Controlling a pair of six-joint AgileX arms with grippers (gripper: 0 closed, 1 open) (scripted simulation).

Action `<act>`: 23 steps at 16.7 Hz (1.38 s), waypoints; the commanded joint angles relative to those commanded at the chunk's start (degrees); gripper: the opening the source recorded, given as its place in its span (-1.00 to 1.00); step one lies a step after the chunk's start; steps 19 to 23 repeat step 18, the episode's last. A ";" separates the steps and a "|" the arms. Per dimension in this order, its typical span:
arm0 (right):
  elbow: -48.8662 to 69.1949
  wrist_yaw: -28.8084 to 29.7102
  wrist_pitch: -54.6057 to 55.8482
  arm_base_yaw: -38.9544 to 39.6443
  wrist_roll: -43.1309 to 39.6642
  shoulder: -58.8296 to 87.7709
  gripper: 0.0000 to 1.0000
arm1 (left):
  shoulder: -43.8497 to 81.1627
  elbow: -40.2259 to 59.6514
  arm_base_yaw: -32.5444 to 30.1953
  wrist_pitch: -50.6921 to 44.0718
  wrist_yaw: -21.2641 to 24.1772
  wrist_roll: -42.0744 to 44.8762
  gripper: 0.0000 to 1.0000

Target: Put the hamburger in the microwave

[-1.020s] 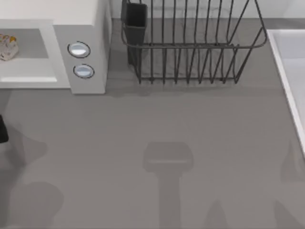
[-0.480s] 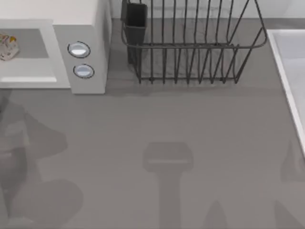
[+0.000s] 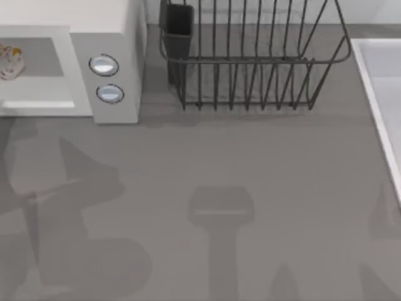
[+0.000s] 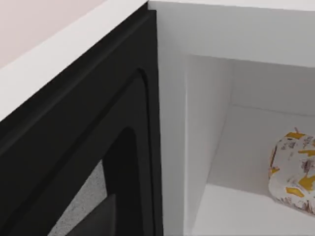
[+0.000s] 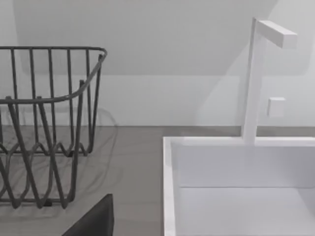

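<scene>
White paper: the hamburger [image 3: 9,61], a small rounded bundle in a crinkled white wrapper printed with orange-yellow and dark marks, lies on the floor of the cavity inside the microwave; in my left wrist view it [image 4: 294,169] rests well back from the cavity's front edge.
Microwave: a large white boxy appliance [image 3: 119,31] at the table's far left, smooth-walled, with 2 round silver-blue knobs [image 3: 103,64] stacked on its panel.
Door: a glossy black door [image 4: 83,152] with a speckled window stands swung open beside the cavity.
Rack: a dark wire dish rack [image 3: 250,59] of thin bent rods sits just right of the microwave, a dark cup-like holder [image 3: 178,25] at its corner.
Sink: a white rectangular basin [image 5: 236,182] with a squared white tap [image 5: 261,73] lies at the table's right edge.
Surface: a matte grey table [image 3: 250,163], crossed by soft arm shadows.
Wall: plain and pale behind the rack.
Fingers: I cannot tell for either gripper.
</scene>
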 joint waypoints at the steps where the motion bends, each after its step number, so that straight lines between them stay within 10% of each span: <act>1: 0.00 0.00 0.00 0.00 0.00 0.00 1.00 | -1.23 0.28 0.03 -1.88 -0.11 -0.01 1.00; 13: 0.00 0.00 0.00 0.00 0.00 0.00 1.00 | -12.37 -1.46 1.12 -26.93 4.28 1.25 1.00; 23: 0.00 0.00 0.00 0.00 0.00 0.00 1.00 | -13.29 -2.00 1.16 -29.37 5.00 1.39 1.00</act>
